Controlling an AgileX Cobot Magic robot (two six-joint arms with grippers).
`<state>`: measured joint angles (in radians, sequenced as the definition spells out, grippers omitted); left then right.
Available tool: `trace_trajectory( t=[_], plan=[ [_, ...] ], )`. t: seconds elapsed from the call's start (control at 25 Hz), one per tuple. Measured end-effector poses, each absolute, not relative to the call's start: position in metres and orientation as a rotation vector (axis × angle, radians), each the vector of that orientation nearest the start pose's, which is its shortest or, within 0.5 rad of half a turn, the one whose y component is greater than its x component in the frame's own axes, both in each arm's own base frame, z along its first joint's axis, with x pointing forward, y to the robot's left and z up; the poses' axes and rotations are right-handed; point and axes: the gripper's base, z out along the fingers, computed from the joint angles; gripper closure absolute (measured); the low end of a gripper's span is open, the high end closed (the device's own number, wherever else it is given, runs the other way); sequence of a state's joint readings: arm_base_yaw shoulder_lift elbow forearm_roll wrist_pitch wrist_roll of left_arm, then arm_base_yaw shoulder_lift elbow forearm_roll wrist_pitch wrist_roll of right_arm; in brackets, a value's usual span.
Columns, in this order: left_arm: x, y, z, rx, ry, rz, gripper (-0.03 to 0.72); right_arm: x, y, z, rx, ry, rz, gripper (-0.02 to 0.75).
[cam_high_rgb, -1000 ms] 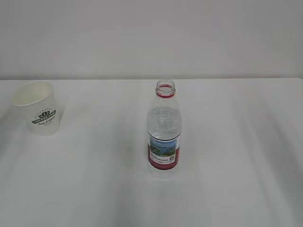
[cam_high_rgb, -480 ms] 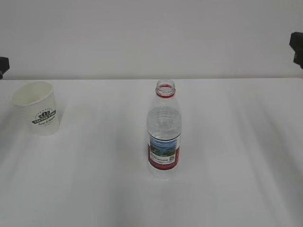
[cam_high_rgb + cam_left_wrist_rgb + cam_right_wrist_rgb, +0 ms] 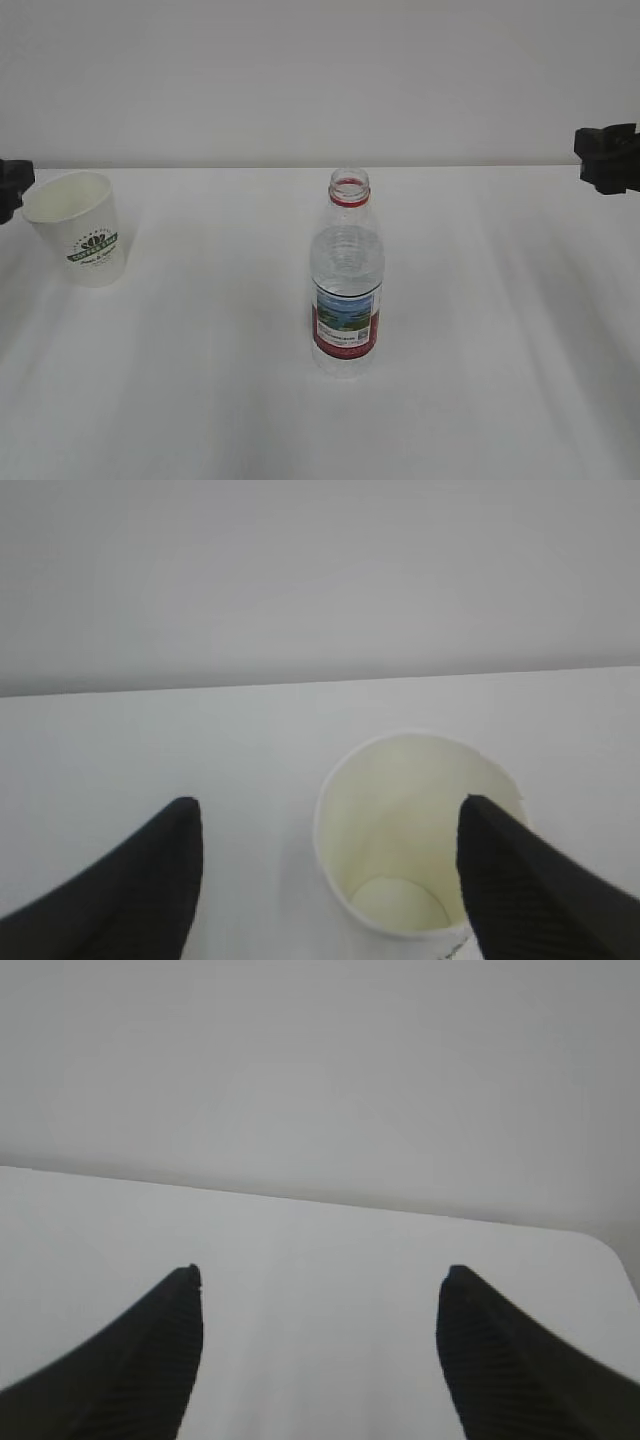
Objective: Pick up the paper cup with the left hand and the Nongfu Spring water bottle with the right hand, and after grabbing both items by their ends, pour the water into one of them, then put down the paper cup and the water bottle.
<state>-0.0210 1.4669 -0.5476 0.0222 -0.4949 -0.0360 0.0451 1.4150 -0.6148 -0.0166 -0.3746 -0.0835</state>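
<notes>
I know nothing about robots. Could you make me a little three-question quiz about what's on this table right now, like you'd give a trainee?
1. True or false: the Nongfu Spring water bottle has its cap on.
2. Which end effector has the paper cup in view of its own camera? A) left end effector B) right end effector
3. Fill in: in the exterior view, the cup stands to the ____ of the bottle.

Key:
1. False; the neck is open.
2. A; the cup sits beyond its open fingers, not yet gripped. The right camera shows only bare table.
3. Left.
</notes>
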Motion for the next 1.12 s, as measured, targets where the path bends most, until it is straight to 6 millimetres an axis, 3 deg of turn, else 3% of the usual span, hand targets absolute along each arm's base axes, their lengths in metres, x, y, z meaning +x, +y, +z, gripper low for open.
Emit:
trace_trajectory(
  t=[0.32,1.12],
  plan=[
    [0.256,-0.005,0.184,-0.014,1.919,-0.038,0.109,0.279,0.016,0.223,-0.149,1.863,0.013,0.186],
    [0.202,-0.005,0.131,-0.084,1.975,-0.097,0.109,0.221,0.018,0.166,-0.139,1.932,0.093,0.186]
  ],
)
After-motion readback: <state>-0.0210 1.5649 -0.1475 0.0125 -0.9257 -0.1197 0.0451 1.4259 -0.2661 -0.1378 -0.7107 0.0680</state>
